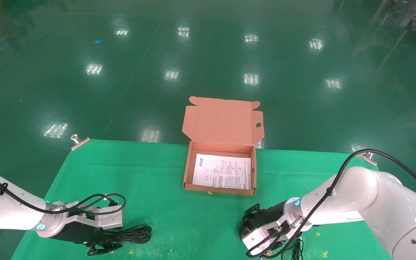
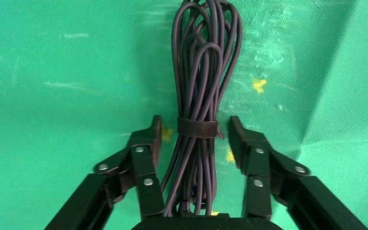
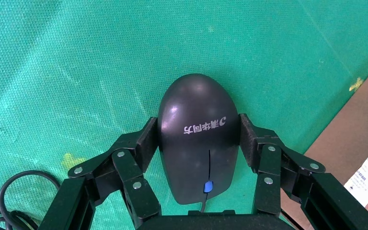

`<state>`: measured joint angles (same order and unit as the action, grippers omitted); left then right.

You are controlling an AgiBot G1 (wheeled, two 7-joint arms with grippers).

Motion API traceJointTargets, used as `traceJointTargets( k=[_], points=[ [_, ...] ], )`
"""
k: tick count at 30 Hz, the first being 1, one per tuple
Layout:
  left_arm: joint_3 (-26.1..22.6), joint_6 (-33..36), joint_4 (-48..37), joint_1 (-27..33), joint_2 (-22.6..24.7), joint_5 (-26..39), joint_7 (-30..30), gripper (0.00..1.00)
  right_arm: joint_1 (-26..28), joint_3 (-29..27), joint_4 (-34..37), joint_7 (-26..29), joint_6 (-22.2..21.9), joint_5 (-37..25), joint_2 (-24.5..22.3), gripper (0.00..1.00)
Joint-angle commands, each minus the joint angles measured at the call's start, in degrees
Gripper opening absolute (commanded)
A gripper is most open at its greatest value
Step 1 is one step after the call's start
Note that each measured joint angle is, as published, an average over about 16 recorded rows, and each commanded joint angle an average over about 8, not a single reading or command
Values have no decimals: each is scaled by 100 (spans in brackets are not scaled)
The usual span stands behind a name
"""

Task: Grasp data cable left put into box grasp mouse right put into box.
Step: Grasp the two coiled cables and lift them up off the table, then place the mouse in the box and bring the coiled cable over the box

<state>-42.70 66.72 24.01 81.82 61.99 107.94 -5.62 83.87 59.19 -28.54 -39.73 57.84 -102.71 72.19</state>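
The data cable [image 2: 201, 72], a black bundle held by a strap, lies on the green cloth; in the head view [image 1: 135, 234] it is at the front left. My left gripper [image 2: 194, 125] is low around it, open, one finger on each side with a gap to the bundle. The black mouse [image 3: 196, 143] with its blue mark lies on the cloth at the front right. My right gripper [image 3: 199, 127] has both pads against its sides. In the head view the right gripper [image 1: 255, 234] hides the mouse. The orange box [image 1: 219, 188] stands open at the middle rear.
The box lid [image 1: 222, 121] stands up behind the box, whose floor carries a white printed sheet [image 1: 222, 171]. The mouse's cord [image 3: 9, 191] loops on the cloth beside the right gripper. A box corner [image 3: 350, 139] is close to that gripper. Metal clips [image 1: 79, 141] hold the cloth's rear corners.
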Motion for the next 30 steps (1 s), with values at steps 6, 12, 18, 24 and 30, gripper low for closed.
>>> traceJointTargets(
  k=[6,12,18,24,30],
  points=[
    [1,15,19,9,-16,2,-13,0,-2,2,-8,2,1,-3,-2,0],
    [11,296,261,60,-252,-51,-191,0,17,-24,-8,35,2,23,-62,0],
    [51,597,683,-22,-624,-154,-264,0,103,-129,-209,172,78,133,-379,0],
    [113,798,1260,-77,-994,-246,-231,0,277,-213,-759,482,201,148,-820,0],
    [195,936,2090,-49,-1429,-298,-203,0,504,-304,-1571,1010,325,59,-1446,0]
  ],
)
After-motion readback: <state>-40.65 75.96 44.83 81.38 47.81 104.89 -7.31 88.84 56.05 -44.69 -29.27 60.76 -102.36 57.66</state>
